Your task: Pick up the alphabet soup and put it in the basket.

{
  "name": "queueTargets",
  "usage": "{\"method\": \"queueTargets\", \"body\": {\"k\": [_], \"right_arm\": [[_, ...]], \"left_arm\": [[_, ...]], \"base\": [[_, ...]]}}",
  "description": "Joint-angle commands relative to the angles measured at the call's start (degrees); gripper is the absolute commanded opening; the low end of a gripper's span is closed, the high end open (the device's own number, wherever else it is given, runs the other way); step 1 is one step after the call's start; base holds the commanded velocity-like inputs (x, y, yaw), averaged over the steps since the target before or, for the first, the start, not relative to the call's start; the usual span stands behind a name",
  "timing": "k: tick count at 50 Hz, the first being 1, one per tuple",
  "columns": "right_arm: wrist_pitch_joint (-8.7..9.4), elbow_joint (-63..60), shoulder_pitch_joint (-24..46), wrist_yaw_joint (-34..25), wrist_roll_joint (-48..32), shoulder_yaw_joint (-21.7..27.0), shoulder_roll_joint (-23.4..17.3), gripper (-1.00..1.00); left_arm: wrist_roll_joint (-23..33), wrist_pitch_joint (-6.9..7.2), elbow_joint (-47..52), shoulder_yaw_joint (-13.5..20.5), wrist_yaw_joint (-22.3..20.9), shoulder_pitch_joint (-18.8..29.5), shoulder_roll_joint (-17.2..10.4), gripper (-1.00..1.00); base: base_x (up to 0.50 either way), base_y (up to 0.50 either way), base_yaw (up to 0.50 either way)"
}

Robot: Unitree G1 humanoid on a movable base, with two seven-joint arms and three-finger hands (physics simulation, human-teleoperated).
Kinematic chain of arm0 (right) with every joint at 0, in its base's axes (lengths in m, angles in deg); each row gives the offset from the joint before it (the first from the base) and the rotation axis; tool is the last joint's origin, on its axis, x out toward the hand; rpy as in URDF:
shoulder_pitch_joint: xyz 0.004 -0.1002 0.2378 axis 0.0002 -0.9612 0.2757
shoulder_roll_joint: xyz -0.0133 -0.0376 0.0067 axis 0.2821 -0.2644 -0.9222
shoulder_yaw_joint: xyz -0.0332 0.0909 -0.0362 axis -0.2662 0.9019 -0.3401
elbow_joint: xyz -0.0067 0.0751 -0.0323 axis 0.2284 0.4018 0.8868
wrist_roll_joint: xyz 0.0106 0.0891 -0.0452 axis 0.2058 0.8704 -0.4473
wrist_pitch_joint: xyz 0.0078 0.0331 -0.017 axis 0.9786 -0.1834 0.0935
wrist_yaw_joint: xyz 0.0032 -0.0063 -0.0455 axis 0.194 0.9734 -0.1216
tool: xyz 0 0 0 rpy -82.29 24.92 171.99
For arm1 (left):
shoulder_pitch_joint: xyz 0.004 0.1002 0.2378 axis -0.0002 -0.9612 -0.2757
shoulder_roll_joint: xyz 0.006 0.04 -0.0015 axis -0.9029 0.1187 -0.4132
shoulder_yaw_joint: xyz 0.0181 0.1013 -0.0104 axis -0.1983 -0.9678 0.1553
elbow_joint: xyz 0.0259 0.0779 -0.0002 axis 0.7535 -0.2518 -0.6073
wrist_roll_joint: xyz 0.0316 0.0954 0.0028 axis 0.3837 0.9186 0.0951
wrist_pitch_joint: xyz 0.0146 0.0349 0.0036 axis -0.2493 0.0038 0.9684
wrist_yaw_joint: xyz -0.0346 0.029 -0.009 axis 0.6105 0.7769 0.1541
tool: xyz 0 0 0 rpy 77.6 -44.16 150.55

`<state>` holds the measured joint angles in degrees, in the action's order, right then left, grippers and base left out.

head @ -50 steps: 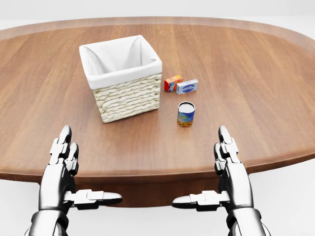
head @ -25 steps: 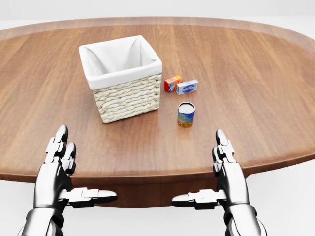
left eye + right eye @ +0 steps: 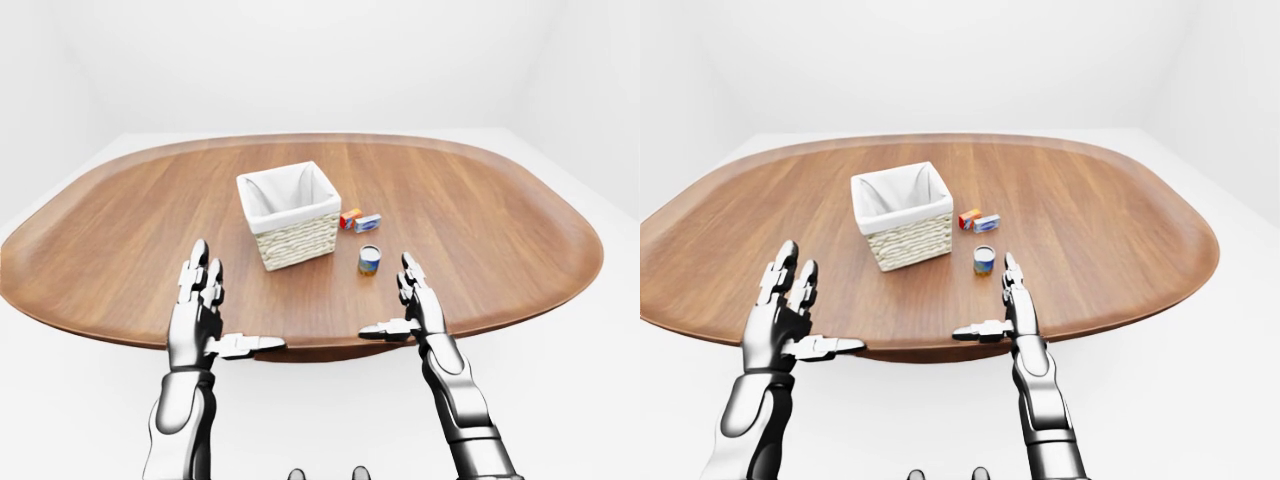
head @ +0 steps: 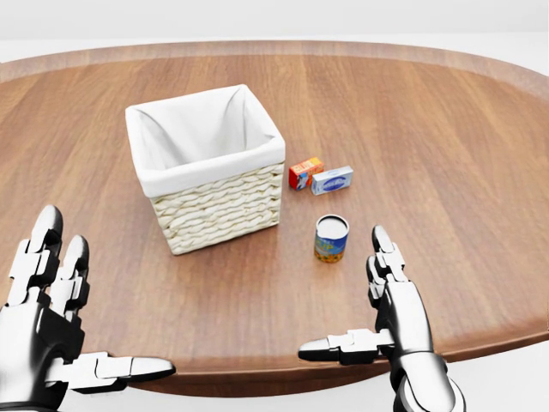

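While both hands, left (image 4: 51, 330) and right (image 4: 390, 322), hover open and empty at table (image 4: 446, 129) edge, with can (image 4: 331, 238) upright just right of basket (image 4: 206, 163): risk of tipping it, or of knocking nearby boxes (image 4: 320, 176).

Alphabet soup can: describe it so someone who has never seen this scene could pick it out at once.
In the head view, find the white-lined wicker basket on the wooden table. To its lower right stands the alphabet soup, upright, above the right hand. It is the only can; its neighbours, an orange box and a blue-white box, lie flat.
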<state>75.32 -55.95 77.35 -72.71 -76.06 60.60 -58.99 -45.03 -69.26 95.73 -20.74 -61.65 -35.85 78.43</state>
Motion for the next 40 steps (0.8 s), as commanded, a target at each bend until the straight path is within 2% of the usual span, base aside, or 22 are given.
{"method": "queueTargets", "body": {"k": [1, 16, 25, 27, 40], "right_arm": [[0.00, -0.66, -0.45, -0.38, -0.20, -0.21, 0.10, 1.00], [0.00, -1.42, -0.81, -0.66, -0.23, -0.09, 0.02, 1.00], [0.00, -5.93, -1.78, -0.75, 0.92, 1.11, -0.38, 1.00], [0.00, -9.97, -3.82, -1.00, 1.22, 0.98, -0.25, 1.00], [0.00, -9.87, -4.88, -1.03, -0.01, 0.02, 0.16, 1.00]], "left_arm": [[-0.27, 0.00, 2.96, 0.30, -0.92, -1.39, 0.43, 1.00], [0.04, 0.00, 4.00, -0.08, -1.19, -2.39, 0.62, 1.00], [-0.19, 0.00, 5.95, 0.12, -1.57, -3.64, 0.87, 1.00], [0.14, 0.00, 5.32, -0.03, -1.55, -3.31, 0.86, 1.00], [0.31, 0.00, 6.76, -0.47, -1.84, -4.64, 1.11, 1.00]], "base": [[0.36, 0.00, 0.00], [0.38, 0.00, 0.00], [0.38, 0.00, 0.00], [0.38, -0.01, 0.00], [0.38, -0.01, 0.00]]}}
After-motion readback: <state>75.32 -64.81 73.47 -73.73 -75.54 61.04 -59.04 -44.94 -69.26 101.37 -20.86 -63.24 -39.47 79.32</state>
